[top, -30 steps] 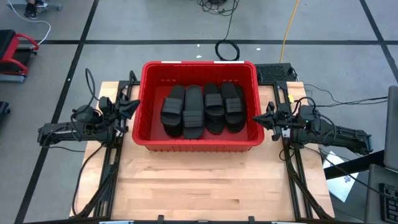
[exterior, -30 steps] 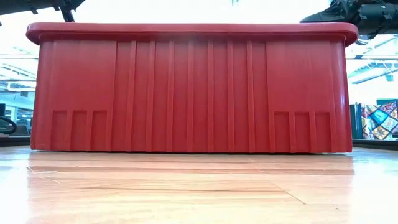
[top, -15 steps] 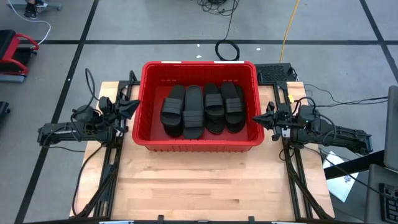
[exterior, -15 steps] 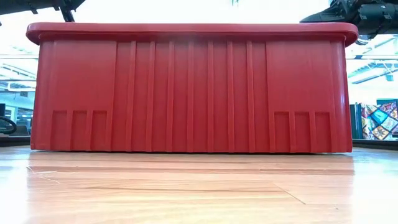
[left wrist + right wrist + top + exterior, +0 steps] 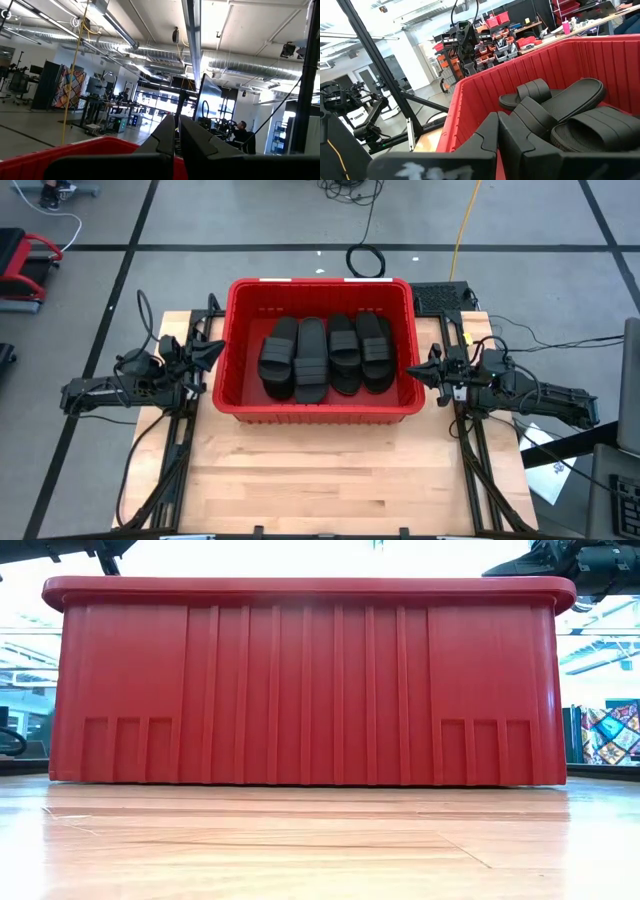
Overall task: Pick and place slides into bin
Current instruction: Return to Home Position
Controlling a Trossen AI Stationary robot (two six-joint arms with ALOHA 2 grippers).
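Observation:
The red bin (image 5: pixel 230 380) stands on the wooden table toward its far side. Several black slides (image 5: pixel 325 355) with wide band straps lie side by side on the bin's floor; they also show in the right wrist view (image 5: pixel 560 107). My left gripper (image 5: pixel 218 352) is shut and empty just outside the bin's left wall. My right gripper (image 5: pixel 408 371) is shut and empty just outside the bin's right wall. In the low view the bin's near wall (image 5: pixel 310 680) hides the slides.
Bare wooden table (image 5: pixel 320 470) lies in front of the bin. Cables and arm mounts (image 5: pixel 440 300) run along the table's left and right edges. A person (image 5: pixel 242 134) sits far off in the room beyond the table.

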